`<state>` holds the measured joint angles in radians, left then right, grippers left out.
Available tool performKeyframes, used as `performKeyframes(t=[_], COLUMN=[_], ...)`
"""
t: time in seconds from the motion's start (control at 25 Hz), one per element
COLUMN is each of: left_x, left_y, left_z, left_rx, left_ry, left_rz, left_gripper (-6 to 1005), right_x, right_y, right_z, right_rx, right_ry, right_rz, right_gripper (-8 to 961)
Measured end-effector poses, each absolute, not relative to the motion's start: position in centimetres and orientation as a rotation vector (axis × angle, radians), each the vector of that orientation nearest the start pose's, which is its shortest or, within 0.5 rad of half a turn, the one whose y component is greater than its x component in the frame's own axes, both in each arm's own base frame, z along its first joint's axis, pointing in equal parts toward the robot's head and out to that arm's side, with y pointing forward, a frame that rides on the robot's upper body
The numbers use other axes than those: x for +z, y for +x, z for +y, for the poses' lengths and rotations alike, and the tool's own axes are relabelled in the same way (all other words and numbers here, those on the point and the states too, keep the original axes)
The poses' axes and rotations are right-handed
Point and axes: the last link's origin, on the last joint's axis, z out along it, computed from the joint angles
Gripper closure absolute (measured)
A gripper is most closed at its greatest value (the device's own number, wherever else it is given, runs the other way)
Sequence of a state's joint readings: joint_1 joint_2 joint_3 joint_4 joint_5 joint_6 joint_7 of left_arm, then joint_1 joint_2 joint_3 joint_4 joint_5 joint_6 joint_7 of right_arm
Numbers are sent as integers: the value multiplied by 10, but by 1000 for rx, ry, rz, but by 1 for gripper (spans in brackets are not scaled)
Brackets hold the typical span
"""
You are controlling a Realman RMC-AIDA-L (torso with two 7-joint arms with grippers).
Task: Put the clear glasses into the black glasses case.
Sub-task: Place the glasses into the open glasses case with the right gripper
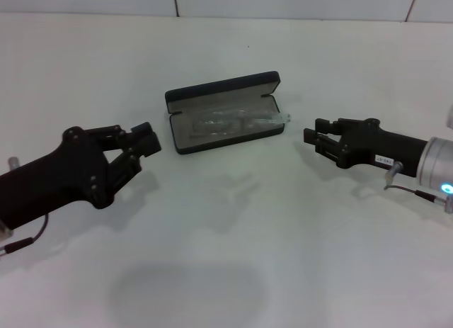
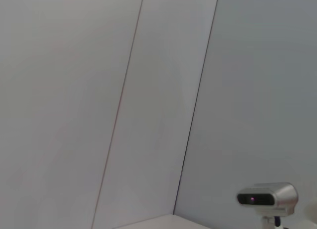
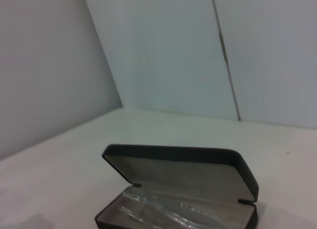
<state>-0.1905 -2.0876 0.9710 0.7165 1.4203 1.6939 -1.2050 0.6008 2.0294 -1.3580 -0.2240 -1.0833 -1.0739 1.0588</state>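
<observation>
— What is seen nearest the camera?

— Nearest, at the head view's lower left, the left tool (image 1: pixel 145 145) is held well above the white worktop (image 1: pixel 233 257), pointed toward the case. Whether its fingers are parted or pressed together cannot be told.

— And the other arm?

— On the opposite side the right tool (image 1: pixel 316 138) is held low over the worktop, aimed at the case's right end. Its fingers appear partly open with nothing between them.

— Where is the black glasses case (image 1: pixel 219 94) placed?

— Between the two tools, nearer the far wall, apart from both. It is lying open, the lid raised along the far edge and the grey lining exposed.

— And the clear glasses (image 1: pixel 241 120)?

— They are seen lying inside the case's lower half, stretched along its length; one end seems to reach the right edge. The same is shown in the right wrist view, where the clear glasses (image 3: pixel 163 211) rest in the tray of the open black glasses case (image 3: pixel 188 160).

— Anything from the left wrist?

— Only wall panels and a small silver camera (image 2: pixel 267 197) are shown.
</observation>
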Motion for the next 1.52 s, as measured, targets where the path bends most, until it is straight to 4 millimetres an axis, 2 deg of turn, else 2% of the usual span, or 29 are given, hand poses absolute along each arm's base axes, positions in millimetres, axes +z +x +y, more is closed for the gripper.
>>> performKeyframes(t=[0.2, 0.48, 0.76, 0.92, 1.12, 1.36, 1.52], left_x=[13, 21, 26, 27, 27, 27, 27], left_y=[-271, -281, -282, -281, -280, -280, -280], left_z=[260, 259, 263, 267, 268, 268, 269], left_rx=[-1185, -1179, -1170, -1168, -1165, -1165, -1160], left_ry=[-2481, -2415, -2376, -2369, -2367, -2365, -2364], left_rz=[-511, -528, -472, -460, -459, -457, -448], left_gripper=[856, 857, 857, 857, 857, 857, 857], right_x=[-64, -52, -55, -65, -75, -78, -79], right_y=[271, 276, 284, 278, 266, 253, 253], right_z=[358, 354, 345, 343, 355, 361, 363], right_rx=[684, 748, 766, 764, 714, 705, 698], right_ry=[-2450, -2371, -2349, -2392, -2415, -2427, -2419], right_rz=[735, 657, 705, 755, 800, 764, 799], right_gripper=[667, 689, 862, 888, 921, 954, 954])
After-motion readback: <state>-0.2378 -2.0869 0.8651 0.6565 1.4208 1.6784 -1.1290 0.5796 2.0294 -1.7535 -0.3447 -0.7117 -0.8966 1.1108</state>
